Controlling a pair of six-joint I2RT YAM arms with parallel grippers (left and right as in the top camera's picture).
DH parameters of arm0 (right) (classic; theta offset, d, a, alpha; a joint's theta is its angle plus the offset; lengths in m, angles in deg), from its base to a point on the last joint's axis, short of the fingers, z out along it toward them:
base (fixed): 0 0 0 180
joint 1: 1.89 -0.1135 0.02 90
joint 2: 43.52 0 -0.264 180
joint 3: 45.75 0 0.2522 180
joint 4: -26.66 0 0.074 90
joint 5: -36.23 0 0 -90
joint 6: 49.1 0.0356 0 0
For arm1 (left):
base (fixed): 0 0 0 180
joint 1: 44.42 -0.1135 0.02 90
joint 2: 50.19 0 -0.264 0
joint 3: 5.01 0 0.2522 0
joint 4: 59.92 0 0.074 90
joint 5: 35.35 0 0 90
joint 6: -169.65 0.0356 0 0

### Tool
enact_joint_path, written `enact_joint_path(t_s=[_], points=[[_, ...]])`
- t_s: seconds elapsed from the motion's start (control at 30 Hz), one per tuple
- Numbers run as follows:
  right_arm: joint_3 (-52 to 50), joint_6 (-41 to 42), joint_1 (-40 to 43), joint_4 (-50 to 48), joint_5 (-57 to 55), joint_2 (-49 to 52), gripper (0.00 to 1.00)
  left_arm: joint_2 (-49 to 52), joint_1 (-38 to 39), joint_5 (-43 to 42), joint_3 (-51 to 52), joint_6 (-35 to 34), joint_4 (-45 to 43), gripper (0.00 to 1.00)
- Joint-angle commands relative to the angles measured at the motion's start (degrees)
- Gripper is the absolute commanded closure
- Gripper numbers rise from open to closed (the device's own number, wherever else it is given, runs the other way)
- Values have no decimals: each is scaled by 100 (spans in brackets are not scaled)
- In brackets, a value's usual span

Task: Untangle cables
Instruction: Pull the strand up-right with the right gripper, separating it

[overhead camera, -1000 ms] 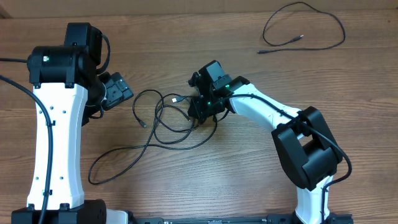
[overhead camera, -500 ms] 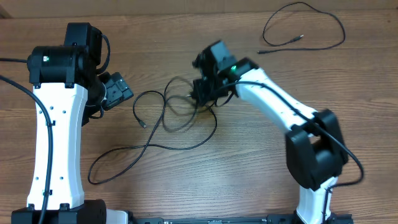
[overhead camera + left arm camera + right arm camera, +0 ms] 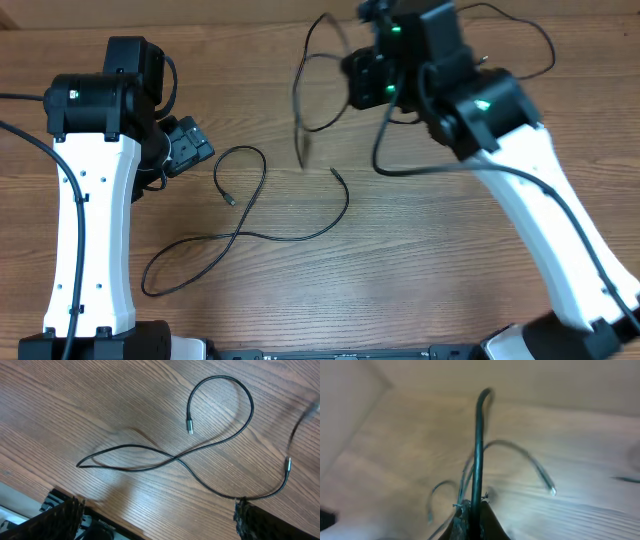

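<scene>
Right gripper: pinched shut on a thin black cable, which hung blurred above the table.
Left gripper: spread wide, holding nothing.
Second cable: lay flat on the wood in crossed loops, near the left gripper.
Third cable: lay at the far edge, partly behind the right arm.

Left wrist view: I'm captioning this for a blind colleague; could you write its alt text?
A thin black cable lies loose on a wood-grain table, crossing itself once, with a silvery plug at one end. The left gripper shows its dark jaws wide apart at the bottom corners.
</scene>
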Motion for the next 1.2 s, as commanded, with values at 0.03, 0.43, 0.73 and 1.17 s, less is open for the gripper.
enact_joint_path(t_s=[0.03, 0.43, 0.73, 1.17], points=[[138, 2, 599, 240, -994, -518, 96, 11, 2, -11, 37, 28, -7, 0], [131, 4, 3488, 925, -874, -509, 96, 11, 2, -9, 37, 28, -7, 0], [-151, 7, 4183, 708, -533, -326, 96, 11, 2, -11, 37, 28, -7, 0], [-225, 7, 4181, 763, 918, 811, 96, 11, 2, -11, 37, 28, -7, 1]])
